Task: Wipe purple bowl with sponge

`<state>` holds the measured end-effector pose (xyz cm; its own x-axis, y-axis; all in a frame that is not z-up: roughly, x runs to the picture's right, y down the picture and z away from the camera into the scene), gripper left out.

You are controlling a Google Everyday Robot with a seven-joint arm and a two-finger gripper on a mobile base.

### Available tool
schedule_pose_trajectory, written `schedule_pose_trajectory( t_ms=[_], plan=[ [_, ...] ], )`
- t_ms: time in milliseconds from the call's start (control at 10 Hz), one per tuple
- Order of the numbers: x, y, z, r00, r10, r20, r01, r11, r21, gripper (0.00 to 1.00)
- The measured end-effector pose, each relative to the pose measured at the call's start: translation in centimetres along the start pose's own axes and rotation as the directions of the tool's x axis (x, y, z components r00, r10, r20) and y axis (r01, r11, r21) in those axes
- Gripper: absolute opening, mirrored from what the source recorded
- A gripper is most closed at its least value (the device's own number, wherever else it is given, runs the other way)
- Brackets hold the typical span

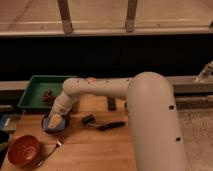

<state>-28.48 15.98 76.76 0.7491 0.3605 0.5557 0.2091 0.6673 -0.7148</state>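
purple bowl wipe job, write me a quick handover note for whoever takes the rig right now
Pincer: shut, down inside the purple bowl at the table's left side, arm reaching across from the right.
Sponge: not clearly visible; a yellowish thing is at the pincer in the bowl, cannot tell what it is.
Other things: orange bowl front left, fork beside it, green tray behind, brush to the right of the purple bowl.
Done: pincer is in the bowl.
Left: finish wiping, lift out.
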Motion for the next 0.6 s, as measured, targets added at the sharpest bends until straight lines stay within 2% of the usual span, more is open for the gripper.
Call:
schedule_pose_trajectory(
  t_ms=[300,600],
  plan=[
    [0.4,-2.2,-0.9,1.000,0.015,-0.016,-0.014,1.000,0.027,0.00],
    [-1.0,-4.7,0.0,1.000,-0.010,-0.005,0.010,1.000,0.026,0.00]
  ],
)
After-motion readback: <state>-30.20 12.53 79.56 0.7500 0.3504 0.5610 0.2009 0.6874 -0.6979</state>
